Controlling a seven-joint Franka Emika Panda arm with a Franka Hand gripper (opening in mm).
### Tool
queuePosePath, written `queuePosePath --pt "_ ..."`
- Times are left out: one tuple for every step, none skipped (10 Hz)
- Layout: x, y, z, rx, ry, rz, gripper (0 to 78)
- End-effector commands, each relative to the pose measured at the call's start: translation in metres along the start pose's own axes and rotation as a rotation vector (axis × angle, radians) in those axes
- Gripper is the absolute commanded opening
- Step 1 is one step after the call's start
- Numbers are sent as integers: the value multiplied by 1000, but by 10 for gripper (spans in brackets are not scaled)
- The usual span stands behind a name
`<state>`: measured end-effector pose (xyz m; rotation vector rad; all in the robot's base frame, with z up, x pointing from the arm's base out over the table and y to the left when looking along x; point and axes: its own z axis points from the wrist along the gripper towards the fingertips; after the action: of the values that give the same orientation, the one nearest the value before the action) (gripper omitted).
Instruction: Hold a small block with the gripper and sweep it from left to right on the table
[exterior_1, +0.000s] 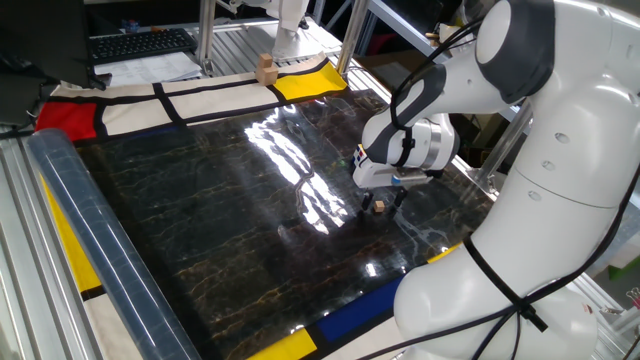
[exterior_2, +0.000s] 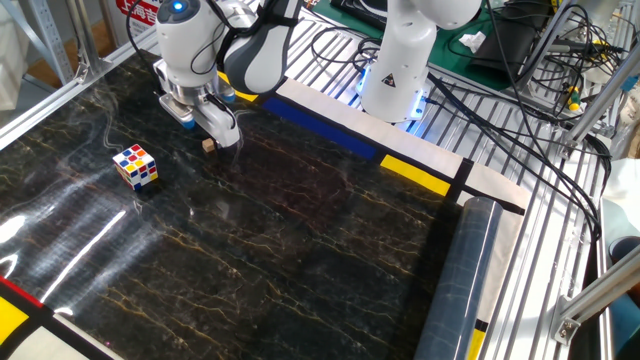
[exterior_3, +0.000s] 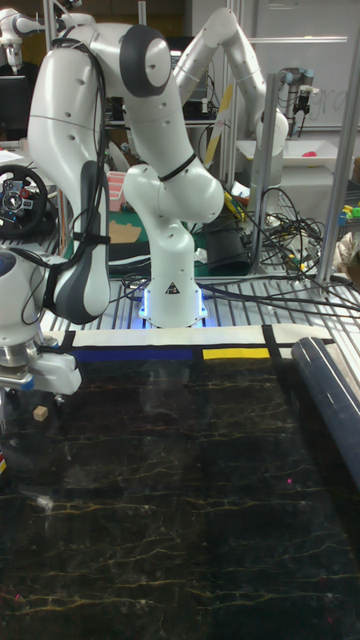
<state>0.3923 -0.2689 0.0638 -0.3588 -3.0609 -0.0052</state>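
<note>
The small block (exterior_1: 379, 207) is a tiny tan cube resting on the black marble table (exterior_1: 220, 220), near the edge by the arm's base. My gripper (exterior_1: 381, 206) hangs low over it, fingers pointing down, open, with one dark finger on each side and a gap to the block. In the other fixed view the block (exterior_2: 209, 144) lies just beside a fingertip of the gripper (exterior_2: 212, 138) at the table's (exterior_2: 300, 240) upper left. The tall view puts the block (exterior_3: 41, 412) under the gripper (exterior_3: 36, 404) at the far left.
A multicoloured puzzle cube (exterior_2: 135, 167) sits on the table a short way from the block. A larger tan wooden block (exterior_1: 265, 68) stands on the far border panel. A grey rolled tube (exterior_2: 460, 275) lies along the opposite table edge. The arm's white base (exterior_2: 400, 60) stands behind the blue-and-yellow border.
</note>
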Motion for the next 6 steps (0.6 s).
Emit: queuePosePath --pt "-1 -1 1 4 -4 0 775" --pt "-1 -1 1 4 -5 0 775" --pt "-1 -1 1 4 -5 0 775" --pt "-1 -1 1 3 -5 -1 775" --pt "-1 -1 1 3 -5 0 775" --pt "-1 -1 1 2 -5 2 775"
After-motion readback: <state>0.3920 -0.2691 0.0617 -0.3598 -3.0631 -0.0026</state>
